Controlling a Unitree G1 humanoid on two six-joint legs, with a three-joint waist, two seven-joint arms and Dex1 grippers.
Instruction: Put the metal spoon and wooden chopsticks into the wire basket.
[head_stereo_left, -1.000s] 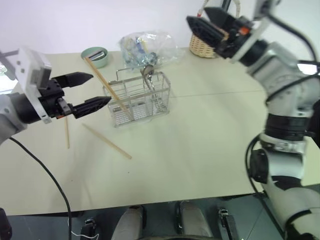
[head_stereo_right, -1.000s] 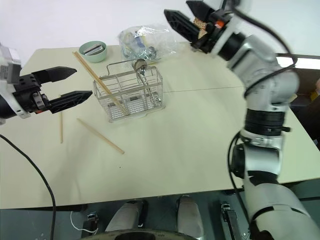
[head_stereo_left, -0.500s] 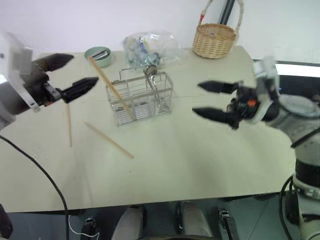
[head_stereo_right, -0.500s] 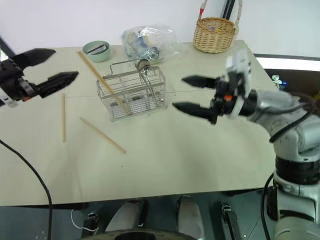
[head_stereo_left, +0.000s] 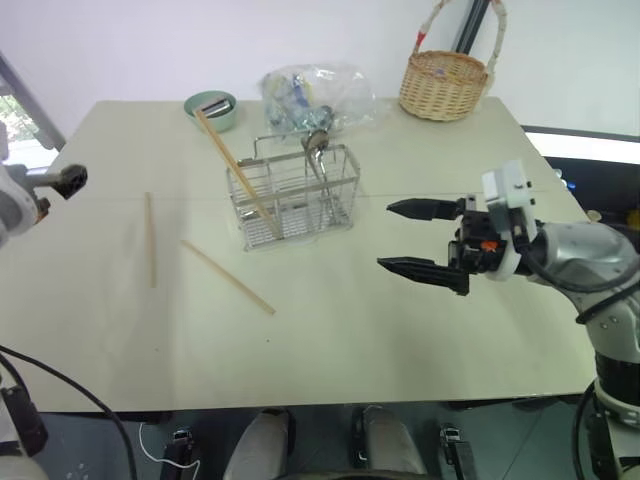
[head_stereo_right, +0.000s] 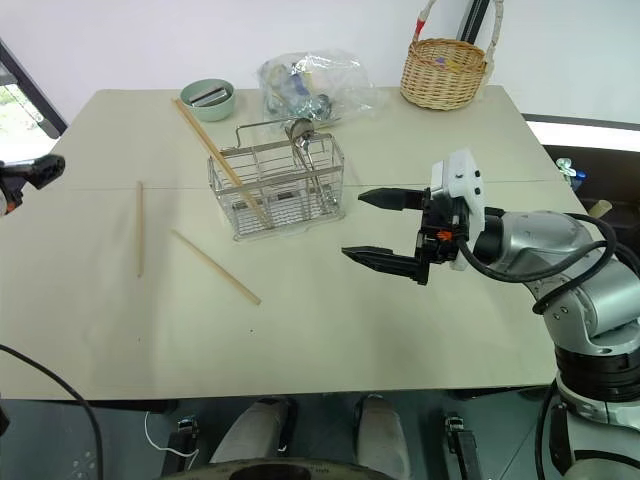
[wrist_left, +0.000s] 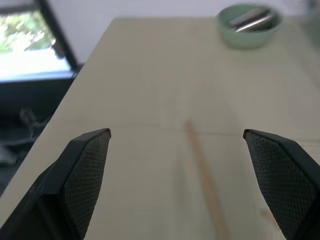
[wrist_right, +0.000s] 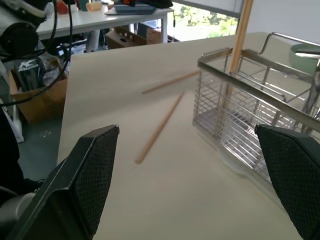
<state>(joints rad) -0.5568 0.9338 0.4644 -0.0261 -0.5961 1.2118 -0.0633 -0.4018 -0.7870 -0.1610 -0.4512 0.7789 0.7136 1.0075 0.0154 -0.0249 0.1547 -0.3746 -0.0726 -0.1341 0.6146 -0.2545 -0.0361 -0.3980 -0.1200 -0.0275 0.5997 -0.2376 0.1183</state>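
At the far left edge of the counter the left gripper hangs above the surface with its jaws spread wide and nothing between them; its wrist view looks along a loose chopstick toward the green bowl. That chopstick lies flat on the counter, pointing away from the robot, well to the left of the wire basket. Just right of it a second loose chopstick lies at a slant, its far end nearer the basket's front left corner but apart from it. A third chopstick stands tilted in the left end of the wire basket, its top leaning back toward the green bowl, which sits near the counter's far edge. The metal spoon stands in the basket's right half, bowl end up above the rim. Behind the basket lies a crumpled clear plastic bag. Farther right, at the far corner, stands a round wicker basket with an arched handle. To the right of the wire basket the right gripper hovers over bare counter, pointing left toward the basket, jaws spread wide and empty.
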